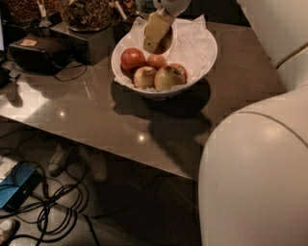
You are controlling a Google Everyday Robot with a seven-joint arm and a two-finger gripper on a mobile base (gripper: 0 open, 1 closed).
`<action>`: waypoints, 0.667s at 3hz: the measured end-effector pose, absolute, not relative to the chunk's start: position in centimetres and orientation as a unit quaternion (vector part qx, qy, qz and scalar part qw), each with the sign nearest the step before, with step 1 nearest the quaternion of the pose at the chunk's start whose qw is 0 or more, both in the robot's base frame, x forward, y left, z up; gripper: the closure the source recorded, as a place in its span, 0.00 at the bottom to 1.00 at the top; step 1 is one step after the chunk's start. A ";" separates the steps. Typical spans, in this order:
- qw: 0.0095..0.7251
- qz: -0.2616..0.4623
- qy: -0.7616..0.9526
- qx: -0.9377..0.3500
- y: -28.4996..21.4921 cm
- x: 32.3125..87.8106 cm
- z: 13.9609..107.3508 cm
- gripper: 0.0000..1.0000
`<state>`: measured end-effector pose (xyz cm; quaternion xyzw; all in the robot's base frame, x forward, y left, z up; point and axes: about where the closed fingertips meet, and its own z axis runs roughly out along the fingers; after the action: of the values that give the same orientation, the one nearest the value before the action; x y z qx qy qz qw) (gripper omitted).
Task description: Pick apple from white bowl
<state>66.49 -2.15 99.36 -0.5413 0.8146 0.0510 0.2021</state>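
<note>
Hovering above white bowl (pixel 204 65) by tabletop's far edge: gripper (pixel 156 33); it is clamping an apple. Another apple is lying mid-bowl, touching neighbours. Likely handling firm, smooth, slippery, easily bruised; grasping across widest middle is looking safest.

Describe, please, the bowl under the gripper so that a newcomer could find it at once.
On the grey table, look to the far side, just right of the dark containers. The white bowl sits there, with the gripper hanging over its back half. Unlike its dark neighbours, it is wide, white, paper-lined and holds apples.
</note>
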 end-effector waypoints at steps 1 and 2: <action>0.198 0.066 0.792 -0.573 -0.4 64.4 100.8 1.00; 0.196 0.072 0.767 -0.607 1.1 62.6 101.9 1.00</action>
<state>62.64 1.07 101.94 -0.6069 0.7669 0.0715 0.1958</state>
